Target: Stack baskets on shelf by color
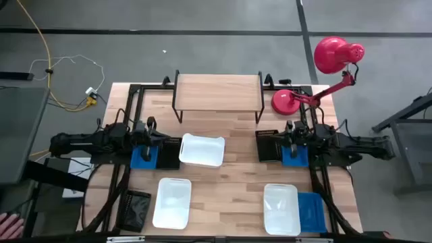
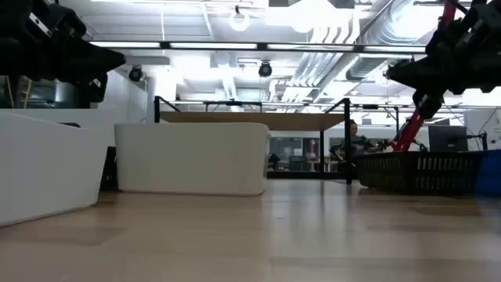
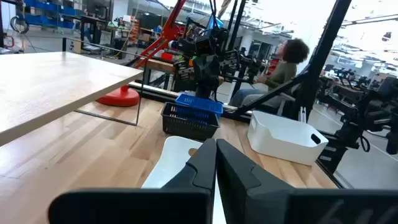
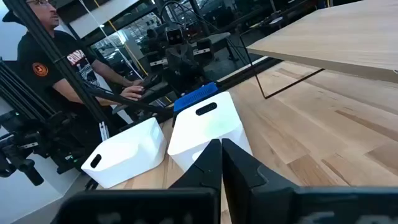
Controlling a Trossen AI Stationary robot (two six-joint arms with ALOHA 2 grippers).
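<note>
The shelf (image 1: 217, 88) stands at the table's far middle on thin black legs, with nothing on its top. A white basket (image 1: 201, 150) sits in the middle. Two more white baskets (image 1: 172, 202) (image 1: 281, 209) sit near the front edge. A blue basket (image 1: 312, 210) and a black mesh basket (image 1: 137, 209) sit beside them. Under the arms lie a blue basket (image 1: 143, 156), two black baskets (image 1: 268, 145) and another blue basket (image 1: 295, 156). My left gripper (image 3: 216, 163) is shut and held above the table by the middle white basket's left end. My right gripper (image 4: 221, 163) is shut and held above the black basket.
A red desk lamp (image 1: 297, 100) stands at the far right beside the shelf. People sit beyond the table in both wrist views (image 4: 56, 68). Bare tabletop lies between the shelf and the baskets (image 1: 236, 138).
</note>
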